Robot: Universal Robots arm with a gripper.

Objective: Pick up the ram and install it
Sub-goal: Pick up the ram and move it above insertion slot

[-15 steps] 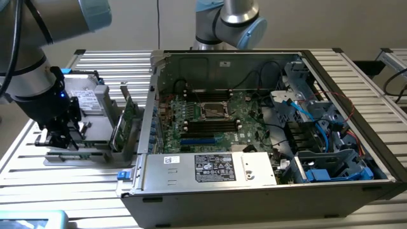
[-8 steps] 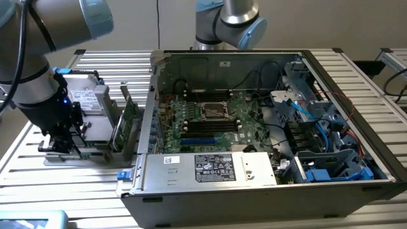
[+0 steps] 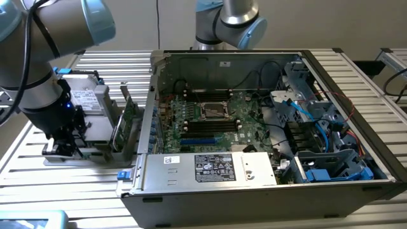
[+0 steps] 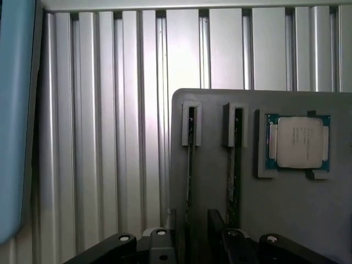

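Observation:
Two ram sticks stand on edge in slots of a grey holder (image 4: pixel 308 220): one ram stick (image 4: pixel 190 159) and a second ram stick (image 4: pixel 235 159) beside it. My gripper (image 4: pixel 192 223) hangs just above the first stick, open, with one dark finger (image 4: pixel 215 220) on each side of it and not touching it. In the exterior view the gripper (image 3: pixel 64 143) is low over that holder (image 3: pixel 95 160), at the exterior view's left of the open computer case (image 3: pixel 254 191).
A processor chip (image 4: pixel 300 141) lies in a recess of the holder next to the sticks. A silver hard drive (image 3: pixel 86 98) and a green expansion card (image 3: pixel 127 114) stand in the holder. The motherboard's dark memory slots (image 3: pixel 210 125) lie inside the case. A slatted aluminium table (image 4: pixel 110 137) lies underneath.

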